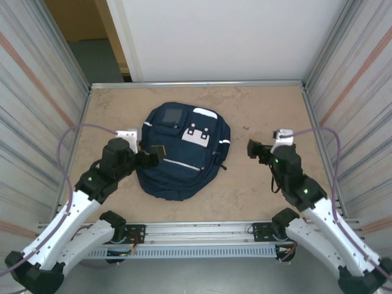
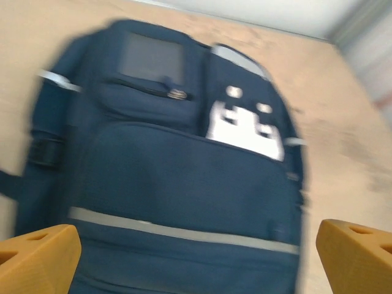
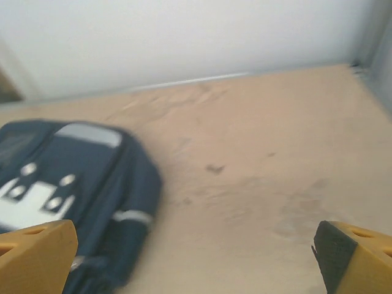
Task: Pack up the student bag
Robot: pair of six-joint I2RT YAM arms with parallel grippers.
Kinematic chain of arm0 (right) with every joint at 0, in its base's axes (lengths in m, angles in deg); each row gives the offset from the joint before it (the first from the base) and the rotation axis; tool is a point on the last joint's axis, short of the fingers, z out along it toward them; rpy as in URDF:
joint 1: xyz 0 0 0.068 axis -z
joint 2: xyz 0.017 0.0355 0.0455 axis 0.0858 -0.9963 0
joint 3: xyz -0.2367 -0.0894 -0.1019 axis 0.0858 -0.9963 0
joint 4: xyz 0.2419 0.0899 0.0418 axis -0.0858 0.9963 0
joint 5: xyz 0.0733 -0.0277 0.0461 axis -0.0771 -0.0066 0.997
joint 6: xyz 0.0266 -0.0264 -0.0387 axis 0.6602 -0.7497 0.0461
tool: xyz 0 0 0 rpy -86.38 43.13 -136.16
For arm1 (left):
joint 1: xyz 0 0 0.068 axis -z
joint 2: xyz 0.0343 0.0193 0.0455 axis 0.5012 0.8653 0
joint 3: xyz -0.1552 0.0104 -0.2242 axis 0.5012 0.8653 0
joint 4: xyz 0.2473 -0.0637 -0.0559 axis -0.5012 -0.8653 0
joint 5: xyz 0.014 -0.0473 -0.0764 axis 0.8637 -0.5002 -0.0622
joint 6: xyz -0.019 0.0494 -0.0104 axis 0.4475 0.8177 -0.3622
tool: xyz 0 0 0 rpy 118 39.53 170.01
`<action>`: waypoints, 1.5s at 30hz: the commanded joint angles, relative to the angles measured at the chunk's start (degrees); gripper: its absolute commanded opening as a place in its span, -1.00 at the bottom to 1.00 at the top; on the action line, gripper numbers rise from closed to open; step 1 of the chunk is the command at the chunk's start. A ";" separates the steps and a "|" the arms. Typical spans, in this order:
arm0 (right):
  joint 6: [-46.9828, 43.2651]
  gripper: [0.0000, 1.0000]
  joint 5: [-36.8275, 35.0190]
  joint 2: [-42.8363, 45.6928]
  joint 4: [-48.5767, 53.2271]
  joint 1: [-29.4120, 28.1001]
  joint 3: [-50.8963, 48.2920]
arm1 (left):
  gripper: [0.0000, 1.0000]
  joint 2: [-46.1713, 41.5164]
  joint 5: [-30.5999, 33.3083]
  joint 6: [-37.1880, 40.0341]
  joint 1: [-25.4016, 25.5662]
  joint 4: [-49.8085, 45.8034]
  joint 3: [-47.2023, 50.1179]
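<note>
Now | left fingers: spread wide, gripping nothing; bag lies just ahead of and beneath them, grey stripe between the tips | right fingers: spread wide, empty; bag well off to their left, bare surface ahead | bag flat, front up

The tan table carries the navy student bag, lying flat near its middle.

Lab cell, corrugated metal walls
</note>
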 commanded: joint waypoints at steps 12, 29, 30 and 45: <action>-7.09 0.98 16.05 2.74 -33.33 26.89 -29.67 | 0.97 4.86 -5.41 18.40 -29.59 35.76 21.97; -12.28 0.98 25.32 -56.21 -71.76 32.87 -15.67 | 0.97 43.23 -10.66 23.60 -31.94 74.88 20.88; -12.41 0.98 24.77 -58.22 -76.69 32.82 -15.84 | 0.97 45.96 -11.49 24.22 -31.99 77.29 20.29; -14.37 0.98 27.89 -56.17 -63.25 32.04 -10.91 | 0.97 45.31 -7.53 27.02 -28.58 69.11 16.87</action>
